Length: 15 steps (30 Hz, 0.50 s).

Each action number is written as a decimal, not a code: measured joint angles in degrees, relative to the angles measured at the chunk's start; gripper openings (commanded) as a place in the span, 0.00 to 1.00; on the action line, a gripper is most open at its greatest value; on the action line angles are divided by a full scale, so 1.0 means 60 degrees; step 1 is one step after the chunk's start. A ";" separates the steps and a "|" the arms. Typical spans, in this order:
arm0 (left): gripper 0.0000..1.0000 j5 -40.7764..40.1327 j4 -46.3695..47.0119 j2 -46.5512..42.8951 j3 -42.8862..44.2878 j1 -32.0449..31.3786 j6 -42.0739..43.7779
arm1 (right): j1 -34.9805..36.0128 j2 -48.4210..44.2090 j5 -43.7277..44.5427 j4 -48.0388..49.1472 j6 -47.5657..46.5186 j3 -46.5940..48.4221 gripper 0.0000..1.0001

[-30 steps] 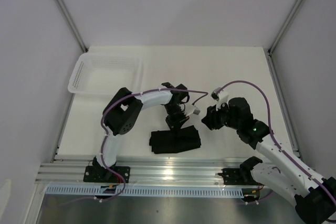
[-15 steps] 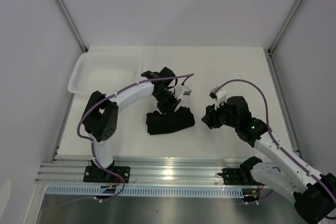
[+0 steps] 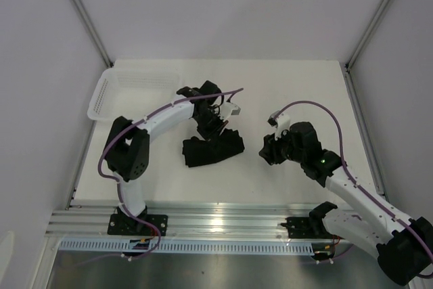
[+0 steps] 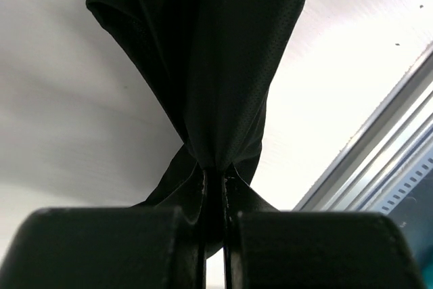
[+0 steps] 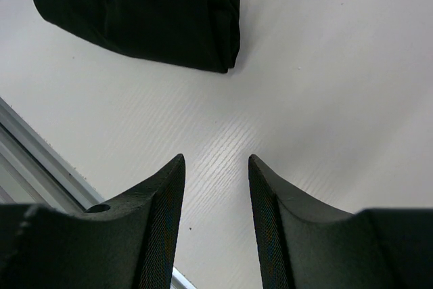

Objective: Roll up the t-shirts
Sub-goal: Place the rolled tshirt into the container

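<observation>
One black t-shirt (image 3: 211,151) is being carried by the left claw over the white tabletop (image 3: 284,93), gathered into a compact, layered bundle a little left of the middle. The left claw (image 3: 219,130) is clamped on the bundle's far edge. In the left wrist view its fingers (image 4: 135,248) are pressed together with a pinch of the fine-weave cloth drawn tight between them, and the rest of the fabric spreads away toward the surface. That edge appears to be raised, though whether any of the bundle still touches the tabletop cannot be told from above.

The right claw (image 3: 264,152) is held apart, with nothing between its fingers. It hovers near the bundle's right end, and in the right wrist view the shirt's neat, stacked end is seen ahead of the fingers, not touched by them.

A white mesh basket (image 3: 108,96) stands at the far left corner, apart from the shirt.

The shaping of this shirt is judged to be largely done, since the cloth is already drawn into a short, thick packet with tidy ends rather than lying spread flat. What seems left is to settle or set the bundle down and release it — perhaps toward the basket, though that is only a guess. Only one shirt is in view, so how many remain to be rolled cannot be told
</observation>
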 measured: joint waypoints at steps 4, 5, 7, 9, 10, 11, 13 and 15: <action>0.01 -0.0397 0.0007 -0.0160 0.0295 0.0193 -0.0015 | 0.0000 0.0051 0.0036 0.0000 0.0000 0.0011 0.46; 0.01 -0.0506 -0.0018 -0.0229 0.0408 0.0259 -0.0015 | 0.0000 0.0087 0.0036 0.0011 0.0000 0.0015 0.46; 0.01 -0.0659 -0.0051 -0.0393 0.0678 0.0430 -0.0011 | -0.0004 0.0182 0.0036 0.0055 0.0000 0.0015 0.46; 0.01 -0.0754 -0.0058 -0.0528 0.0984 0.0616 -0.0025 | -0.0004 0.0302 0.0036 0.0113 0.0000 0.0015 0.46; 0.01 -0.0809 -0.0007 -0.0616 0.1100 0.0736 -0.0029 | -0.0004 0.0353 0.0033 0.0146 0.0000 0.0015 0.46; 0.01 -0.0849 0.0033 -0.0721 0.1188 0.0856 -0.0044 | -0.0004 0.0423 0.0033 0.0200 0.0000 0.0015 0.46; 0.01 -0.0911 0.0040 -0.0878 0.1351 0.1100 -0.0127 | -0.0004 0.0521 0.0029 0.0280 -0.0004 0.0022 0.46; 0.01 -0.0962 0.0069 -0.0991 0.1534 0.1341 -0.0288 | -0.0004 0.0699 0.0007 0.0299 0.0000 0.0087 0.46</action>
